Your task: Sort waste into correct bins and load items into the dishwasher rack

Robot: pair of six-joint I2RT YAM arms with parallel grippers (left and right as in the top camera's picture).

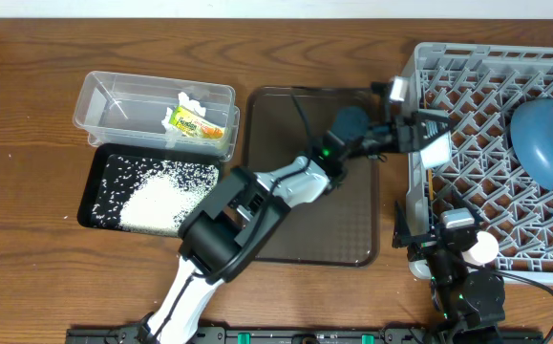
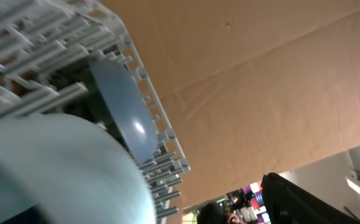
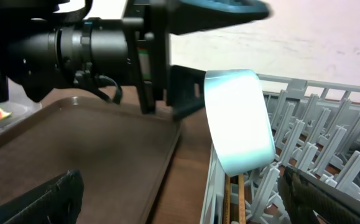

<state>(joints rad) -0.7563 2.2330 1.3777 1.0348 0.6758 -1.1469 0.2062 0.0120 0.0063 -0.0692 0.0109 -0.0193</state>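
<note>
2 grippers are at the left rim of the dishwasher rack [image 1: 505, 67]. The left gripper [image 1: 427, 143] is open by the small mint-green bowl [image 3: 239, 121], tilted inside that rim. The right gripper [image 3: 180, 186] is spread wide, holding nothing. 1 large blue bowl [image 1: 548, 143] stands in the rack. The wrapper [image 1: 198, 124] and tissue [image 1: 188, 100] lie in the clear tub [image 1: 114, 91], and the rice [image 1: 161, 196] lies in the black tray [image 1: 95, 182].

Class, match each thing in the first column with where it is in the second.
1 yellow-green printed snack wrapper
2 loose white rice grains
3 large blue bowl
4 small mint-green bowl

A in the grey plastic dishwasher rack
B held in the left arm's fingers
C in the clear plastic tub
D in the shallow black tray

Pairs: 1-C, 2-D, 3-A, 4-A
</note>
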